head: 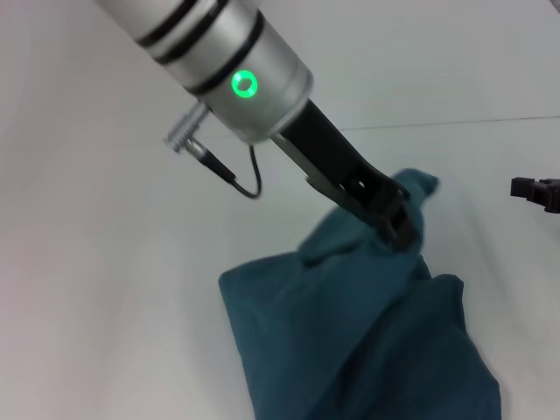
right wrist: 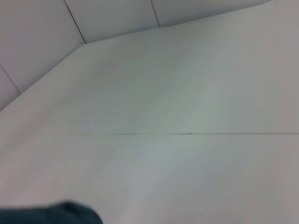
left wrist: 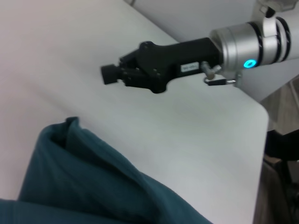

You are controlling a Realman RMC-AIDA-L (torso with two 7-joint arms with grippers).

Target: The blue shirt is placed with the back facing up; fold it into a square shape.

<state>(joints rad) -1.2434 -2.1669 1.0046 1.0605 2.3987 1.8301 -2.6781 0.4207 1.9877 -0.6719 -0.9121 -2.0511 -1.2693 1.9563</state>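
Left gripper (head: 395, 214) jaws clamp raised blue shirt (head: 367, 341) fold

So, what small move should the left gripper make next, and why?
Probably open and let the fabric drop. The left gripper is shut on a raised, bunched part of the blue shirt above the table. The right gripper hovers apart.

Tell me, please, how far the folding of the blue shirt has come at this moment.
Nothing looks finished: the blue shirt lies bunched on the white table, with no square shape. In hand: the left hand is shut on a pinch of cloth, lifted above the heap. The right hand hovers apart over bare table, touching nothing. Left: all of the flat folds.
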